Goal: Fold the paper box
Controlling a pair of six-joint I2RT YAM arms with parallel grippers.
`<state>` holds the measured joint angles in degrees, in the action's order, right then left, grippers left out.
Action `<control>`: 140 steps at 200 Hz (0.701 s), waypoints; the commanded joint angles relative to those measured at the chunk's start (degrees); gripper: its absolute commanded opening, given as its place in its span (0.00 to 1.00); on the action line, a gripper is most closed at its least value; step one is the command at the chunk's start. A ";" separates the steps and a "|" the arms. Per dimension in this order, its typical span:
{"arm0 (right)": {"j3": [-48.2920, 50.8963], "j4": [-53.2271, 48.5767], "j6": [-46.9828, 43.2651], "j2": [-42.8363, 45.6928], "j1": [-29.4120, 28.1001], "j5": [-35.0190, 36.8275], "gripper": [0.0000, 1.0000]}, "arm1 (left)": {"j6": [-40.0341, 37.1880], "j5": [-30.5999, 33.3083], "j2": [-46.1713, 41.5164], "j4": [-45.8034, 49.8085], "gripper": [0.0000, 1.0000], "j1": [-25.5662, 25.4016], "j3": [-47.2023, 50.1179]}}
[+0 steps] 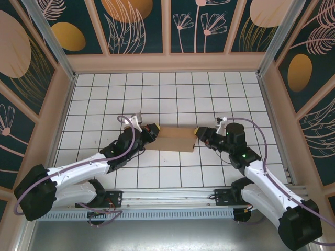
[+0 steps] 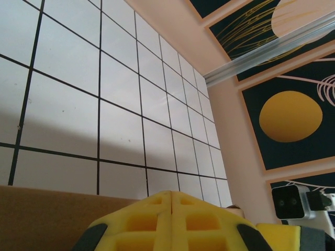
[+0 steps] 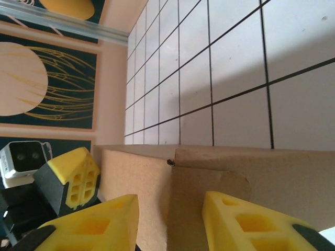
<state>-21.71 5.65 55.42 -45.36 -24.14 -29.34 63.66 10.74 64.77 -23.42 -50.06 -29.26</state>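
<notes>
At left wrist, we note left gripper (image 2: 171, 198) closed, yellow fingers (image 2: 149, 222) pressed together, tips near back edge of paper box (image 1: 170, 139). Right gripper (image 3: 170, 201) stands parted, fingers either side of cardboard flap (image 3: 196, 183) at box right end; contact we cannot confirm. Box lies midway on white gridded table (image 1: 209, 94), between two grippers.

The paper box (image 1: 170, 139) is plain brown, the table (image 1: 157, 89) white, black-gridded.
</notes>
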 commanded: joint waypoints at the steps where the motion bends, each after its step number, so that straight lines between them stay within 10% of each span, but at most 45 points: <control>1: 3.01 3.37 3.71 -0.28 -0.97 -10.10 0.40 | 2.15 -5.11 2.41 3.99 0.00 -0.65 2.61; 63: -18.18 -26.84 -16.12 -0.86 -2.60 13.77 0.27 | 2.97 -2.34 0.40 7.93 0.00 -0.64 2.98; 140: -28.75 -21.41 -19.43 -15.56 -22.87 25.48 0.00 | 2.15 -2.48 1.15 8.64 0.00 -0.63 1.66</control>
<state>-47.62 -17.26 37.98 -57.45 -43.79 -8.49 65.87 9.87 64.18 -23.77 -50.24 -28.67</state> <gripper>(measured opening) 0.055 0.051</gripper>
